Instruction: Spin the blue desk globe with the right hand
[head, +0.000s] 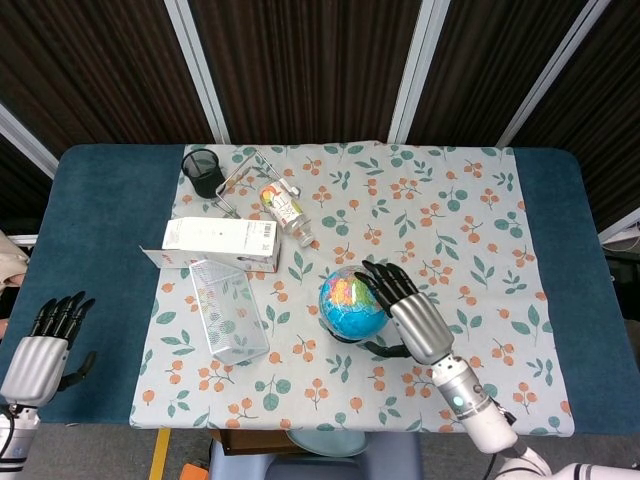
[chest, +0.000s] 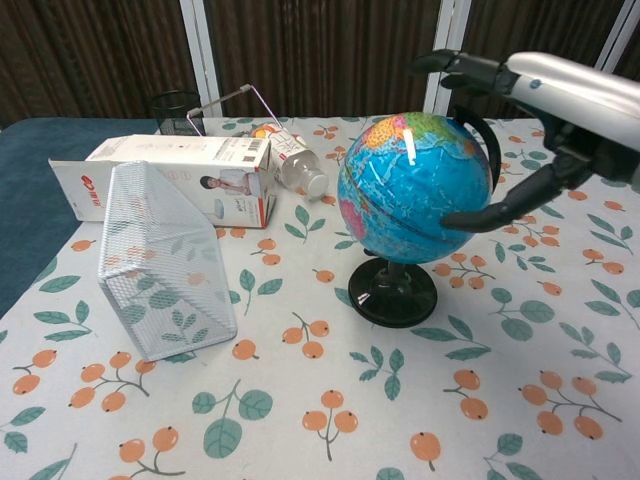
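The blue desk globe (head: 345, 301) (chest: 410, 189) stands upright on its black round base (chest: 391, 291) near the middle of the flowered cloth. My right hand (head: 408, 312) (chest: 545, 95) is at the globe's right side with its fingers spread over the top and its thumb (chest: 490, 213) against the lower right of the ball. It holds nothing. My left hand (head: 42, 348) rests low at the table's left front edge, fingers apart and empty; the chest view does not show it.
A white mesh basket (head: 229, 310) (chest: 160, 265) lies on its side left of the globe. Behind it lie a white carton (head: 218, 243), a plastic bottle (head: 286, 212), a wire stand (head: 240, 172) and a black mesh cup (head: 203, 171).
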